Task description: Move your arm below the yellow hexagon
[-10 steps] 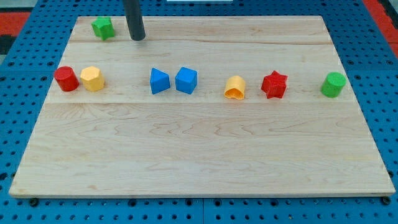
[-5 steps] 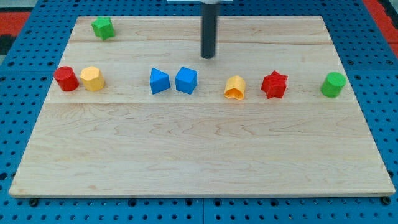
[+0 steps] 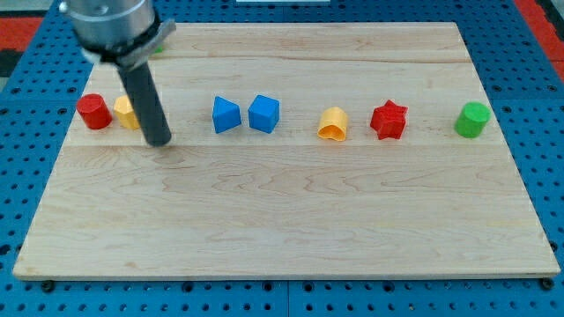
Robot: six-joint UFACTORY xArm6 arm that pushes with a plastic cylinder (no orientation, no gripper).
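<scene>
Seven blocks show plainly in a row across the counter (image 3: 291, 229), and the yellow hexagon (image 3: 122, 111) is second from the view's left, partly hidden behind our rod. Our tip (image 3: 159, 141) rests on the wood just below the hexagon's line and a little to the view's right of it, near the block, though we cannot tell if the two touch. We carry no hand, only this bare rod, so nothing is grasped or released. We judge the task nearly done, with a short slide toward the view's left left to put us squarely underneath. The risk lies in that slide. If we drift toward the view's top, the rod could clip the hexagon's lower edge and shove it into the red cylinder (image 3: 93, 111), which stands just beside it. Both would then be out of line and the target would have moved. Swinging toward the view's right is safer, since the blue wedge (image 3: 226, 114) and blue cube (image 3: 263, 114) stand well apart from us. The yellow arch (image 3: 333, 124), red star (image 3: 389, 120) and green cylinder (image 3: 473, 119) are farther off and out of danger. The counter is pale planked wood, smooth enough that a nudged block would likely slide freely. It lies on a blue pegboard (image 3: 18, 176), with a red patch (image 3: 542, 13) at the view's top corner.
</scene>
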